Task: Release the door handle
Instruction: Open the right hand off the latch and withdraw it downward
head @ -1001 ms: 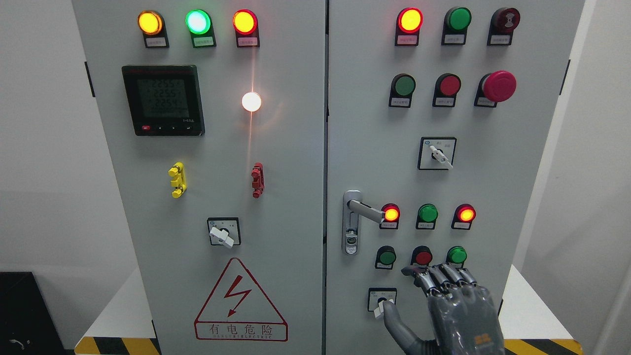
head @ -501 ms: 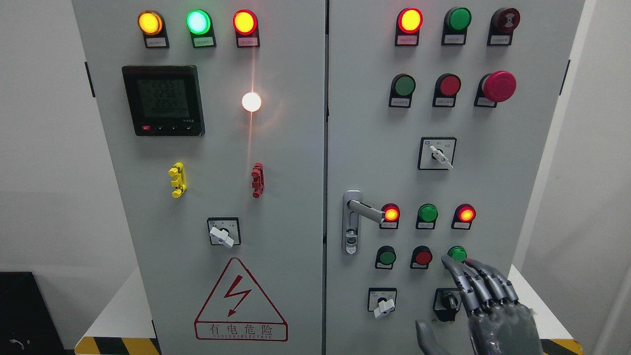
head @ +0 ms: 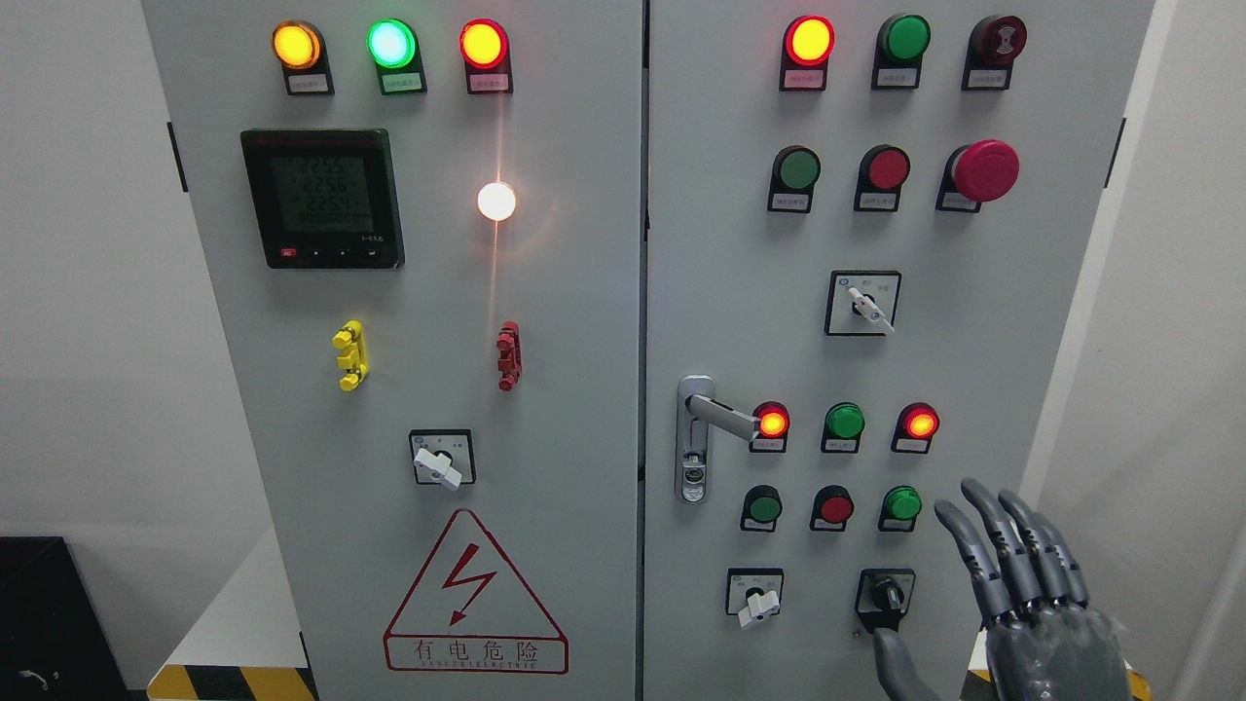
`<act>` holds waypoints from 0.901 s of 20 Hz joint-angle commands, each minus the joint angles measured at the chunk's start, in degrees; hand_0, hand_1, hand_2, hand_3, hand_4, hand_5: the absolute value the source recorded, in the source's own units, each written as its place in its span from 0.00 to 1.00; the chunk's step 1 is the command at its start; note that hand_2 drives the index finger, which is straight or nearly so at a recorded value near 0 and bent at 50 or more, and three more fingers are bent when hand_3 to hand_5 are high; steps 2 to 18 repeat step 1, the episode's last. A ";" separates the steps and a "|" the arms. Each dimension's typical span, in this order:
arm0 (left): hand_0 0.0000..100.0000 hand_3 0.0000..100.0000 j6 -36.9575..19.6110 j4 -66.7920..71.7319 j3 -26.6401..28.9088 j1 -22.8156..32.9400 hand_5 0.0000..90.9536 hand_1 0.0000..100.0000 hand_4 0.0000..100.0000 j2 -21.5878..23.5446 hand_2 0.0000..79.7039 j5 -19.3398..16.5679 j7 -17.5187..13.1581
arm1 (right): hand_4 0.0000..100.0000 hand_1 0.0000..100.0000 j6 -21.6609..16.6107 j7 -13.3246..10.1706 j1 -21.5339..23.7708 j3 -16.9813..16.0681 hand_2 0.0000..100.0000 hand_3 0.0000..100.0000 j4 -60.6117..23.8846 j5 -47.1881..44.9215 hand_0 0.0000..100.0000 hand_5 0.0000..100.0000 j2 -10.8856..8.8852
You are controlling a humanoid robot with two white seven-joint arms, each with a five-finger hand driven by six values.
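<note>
You see the right hand [head: 1022, 594] at the lower right corner, fingers spread and holding nothing, well apart from the door handle [head: 715, 414], which sits up-left on the right door [head: 740, 243]

On my feed the left cabinet door [head: 409, 389] carries three lit lamps along its top: amber [head: 296, 44], green [head: 391, 43] and red-rimmed amber [head: 484, 43]. Below them I see a black digital meter [head: 322, 199] with faint readouts, and to its right a bright white lamp [head: 496, 201]. Lower down sit a yellow clip [head: 349, 355] and a red clip [head: 508, 355], well apart. Under those is a rotary switch [head: 441, 459] with a white knob, and beneath it a red triangular warning sign [head: 475, 595] with a lightning bolt. The cabinet stands on a white tabletop [head: 238, 613] edged with yellow-black hazard tape [head: 234, 682].
</note>
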 commanded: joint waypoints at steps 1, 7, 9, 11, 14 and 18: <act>0.12 0.00 -0.01 -0.04 0.00 0.53 0.00 0.56 0.00 0.07 0.00 -0.02 0.01 | 0.03 0.14 -0.03 0.02 0.03 -2.52 0.00 0.05 -0.84 -2.07 0.40 0.00 -0.04; 0.12 0.00 -0.01 -0.04 0.00 0.53 0.00 0.56 0.00 0.07 0.00 -0.02 0.01 | 0.03 0.14 -0.03 0.02 0.03 -2.52 0.00 0.05 -0.84 -2.07 0.40 0.00 -0.04; 0.12 0.00 -0.01 -0.04 0.00 0.53 0.00 0.56 0.00 0.07 0.00 -0.02 0.01 | 0.03 0.14 -0.03 0.02 0.03 -2.52 0.00 0.05 -0.84 -2.07 0.40 0.00 -0.04; 0.12 0.00 -0.01 -0.04 0.00 0.53 0.00 0.56 0.00 0.07 0.00 -0.02 0.01 | 0.03 0.14 -0.03 0.02 0.03 -2.52 0.00 0.05 -0.84 -2.07 0.40 0.00 -0.04; 0.12 0.00 -0.01 -0.04 0.00 0.53 0.00 0.56 0.00 0.07 0.00 -0.02 0.01 | 0.03 0.14 -0.03 0.02 0.03 -2.52 0.00 0.05 -0.84 -2.07 0.40 0.00 -0.04; 0.12 0.00 -0.01 -0.04 0.00 0.53 0.00 0.56 0.00 0.07 0.00 -0.02 0.01 | 0.03 0.14 -0.03 0.02 0.03 -2.52 0.00 0.05 -0.84 -2.07 0.40 0.00 -0.04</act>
